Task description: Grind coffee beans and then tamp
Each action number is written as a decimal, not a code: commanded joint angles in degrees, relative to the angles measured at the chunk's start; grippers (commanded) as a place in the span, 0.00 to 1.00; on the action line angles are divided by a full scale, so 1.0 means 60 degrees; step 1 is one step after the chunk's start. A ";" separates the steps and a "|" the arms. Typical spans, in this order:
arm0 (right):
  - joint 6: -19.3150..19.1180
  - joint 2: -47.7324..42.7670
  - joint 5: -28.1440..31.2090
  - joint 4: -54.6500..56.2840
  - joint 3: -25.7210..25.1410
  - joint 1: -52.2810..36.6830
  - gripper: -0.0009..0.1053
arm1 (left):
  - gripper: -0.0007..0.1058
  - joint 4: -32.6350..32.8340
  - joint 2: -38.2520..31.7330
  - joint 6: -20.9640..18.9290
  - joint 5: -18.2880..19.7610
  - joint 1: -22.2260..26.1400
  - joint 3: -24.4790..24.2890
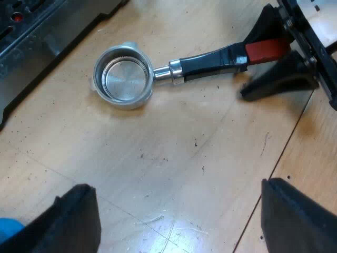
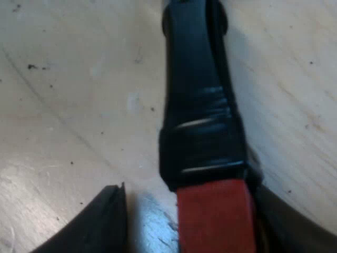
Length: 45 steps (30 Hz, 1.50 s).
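Note:
The metal holder [image 1: 124,78] lies flat on the wooden table [image 1: 210,158], its basket empty and shiny inside. Its dark handle [image 1: 208,62] ends in red [image 1: 266,50]. My right gripper [image 1: 245,68] straddles that red end, one finger on each side. In the right wrist view the red end [image 2: 213,216] sits between my right gripper's [image 2: 202,211] fingers; one finger [image 2: 102,224] stands off it with bare table showing between, the other lies close against it. My left gripper [image 1: 176,211] hovers open above the table, short of the holder, holding nothing.
The espresso machine's dark base [image 1: 37,47] stands close beyond the holder's basket. A bit of something blue [image 1: 8,231] shows beside my left finger. Specks of coffee grounds dot the wood.

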 commanded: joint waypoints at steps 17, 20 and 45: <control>0.0002 0.0013 -0.0057 0.4591 -0.1820 -0.0018 0.58 | 0.63 -0.0058 0.0009 0.0003 -0.0096 -0.0044 -0.0052; 0.0002 -0.0180 -0.0057 0.5446 -0.2262 -0.0018 0.58 | 0.63 -0.0058 0.0009 0.0003 -0.0096 -0.0044 -0.0052; -0.0725 -0.3070 0.0645 0.6522 -0.4799 0.1762 0.67 | 0.63 0.0177 0.0009 -0.0035 -0.1146 -0.0044 -0.0467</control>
